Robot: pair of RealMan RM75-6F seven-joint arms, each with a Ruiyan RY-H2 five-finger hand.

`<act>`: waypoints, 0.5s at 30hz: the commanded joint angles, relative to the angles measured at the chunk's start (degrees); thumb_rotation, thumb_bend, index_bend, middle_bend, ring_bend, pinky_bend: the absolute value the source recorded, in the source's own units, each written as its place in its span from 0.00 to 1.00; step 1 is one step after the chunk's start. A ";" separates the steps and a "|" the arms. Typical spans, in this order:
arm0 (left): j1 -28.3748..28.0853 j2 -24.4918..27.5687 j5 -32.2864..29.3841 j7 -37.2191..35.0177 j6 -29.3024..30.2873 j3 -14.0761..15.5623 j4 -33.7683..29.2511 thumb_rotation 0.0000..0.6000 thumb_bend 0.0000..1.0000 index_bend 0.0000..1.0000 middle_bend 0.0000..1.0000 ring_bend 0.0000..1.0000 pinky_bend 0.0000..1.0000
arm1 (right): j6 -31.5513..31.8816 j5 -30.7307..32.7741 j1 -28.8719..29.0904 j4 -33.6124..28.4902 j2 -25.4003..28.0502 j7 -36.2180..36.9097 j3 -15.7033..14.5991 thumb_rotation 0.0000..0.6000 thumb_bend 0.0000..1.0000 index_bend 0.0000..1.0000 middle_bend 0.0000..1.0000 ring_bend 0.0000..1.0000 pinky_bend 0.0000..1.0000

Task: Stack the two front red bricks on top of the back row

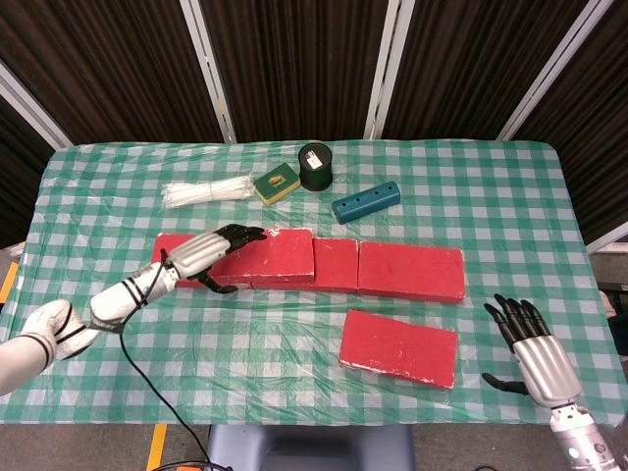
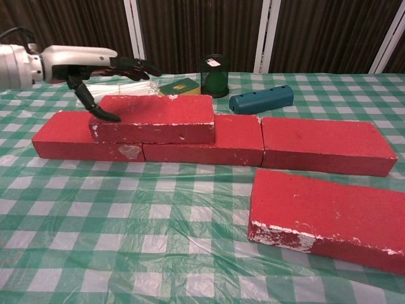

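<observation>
From the head view, your back row [image 1: 392, 267] of red bricks runs left to right across the green-checked bench [image 1: 118, 339]. One brick, the stacked brick [image 1: 270, 257], lies on the row's left part, its long axis along the row. The front brick [image 1: 399, 347] lies flat nearer you, long axis also left to right but turned slightly, its right end closer to the front edge. Your left robot hand [image 1: 201, 255] is at the stacked brick's left end, fingers spread and gripping nothing. Your right robot hand [image 1: 530, 349] hovers off the front brick's right end, well apart from it, open with fingers fanned. Behind the row lie white ties [image 1: 206, 191], a small green block [image 1: 276, 184], a dark cup [image 1: 315, 166] and a teal bar [image 1: 366, 201] with holes.

From the chest view, the stacked brick [image 2: 155, 118] sits level over the row [image 2: 323, 144], with chipped white flecks along its edges. The front brick [image 2: 329, 218] is rough-faced, white-scuffed along its near edge. Your left robot hand [image 2: 82, 63] is raised above the brick's left end, one dark fingertip [image 2: 109, 117] at the corner; whether it touches, you cannot tell. A clear plastic sheet covers the bench [image 2: 126, 253].
</observation>
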 commanded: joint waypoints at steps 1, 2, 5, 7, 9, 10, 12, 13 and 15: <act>8.43 7.11 0.62 11.77 9.37 2.40 -10.11 1.00 0.26 0.00 0.00 0.00 0.00 | -5.18 0.32 2.97 -2.94 0.40 4.04 -0.43 1.00 0.09 0.00 0.00 0.00 0.00; 11.64 8.05 0.37 15.99 12.09 3.24 -12.15 1.00 0.26 0.00 0.00 0.00 0.00 | -7.46 0.66 4.13 -4.23 0.85 5.61 -0.65 1.00 0.09 0.00 0.00 0.00 0.00; 20.07 8.68 -0.87 25.90 18.64 5.02 -15.76 1.00 0.26 0.00 0.00 0.00 0.00 | -13.42 2.02 6.80 -7.31 2.05 6.53 -1.27 1.00 0.09 0.00 0.00 0.00 0.00; 24.66 8.21 -1.57 31.06 22.01 5.76 -16.88 1.00 0.26 0.00 0.00 0.00 0.00 | -16.14 3.37 8.07 -8.83 1.94 5.55 -1.08 1.00 0.09 0.00 0.00 0.00 0.00; 29.62 6.73 -1.80 35.18 26.43 6.15 -17.23 1.00 0.26 0.00 0.00 0.00 0.00 | -18.30 5.53 9.02 -10.17 1.17 4.57 -0.49 1.00 0.09 0.00 0.00 0.00 0.00; 31.54 5.87 -1.84 36.13 27.86 6.24 -17.07 1.00 0.26 0.00 0.00 0.00 0.00 | -19.33 6.85 9.50 -10.51 0.59 3.73 -0.09 1.00 0.09 0.00 0.00 0.00 0.00; 33.43 5.03 -1.56 36.54 28.02 7.01 -16.76 1.00 0.26 0.00 0.00 0.00 0.00 | -20.89 8.86 10.16 -10.61 -0.50 2.63 0.40 1.00 0.09 0.00 0.00 0.00 0.00; 33.98 4.65 -1.46 36.56 27.81 7.16 -16.40 1.00 0.26 0.00 0.00 0.00 0.00 | -21.66 9.79 10.47 -10.60 -1.09 2.33 0.58 1.00 0.09 0.00 0.00 0.00 0.00; 35.06 3.82 -1.87 36.77 27.40 6.79 -15.33 1.00 0.26 0.00 0.00 0.00 0.00 | -22.80 11.49 11.04 -10.09 -2.69 1.48 1.00 1.00 0.09 0.00 0.00 0.00 0.00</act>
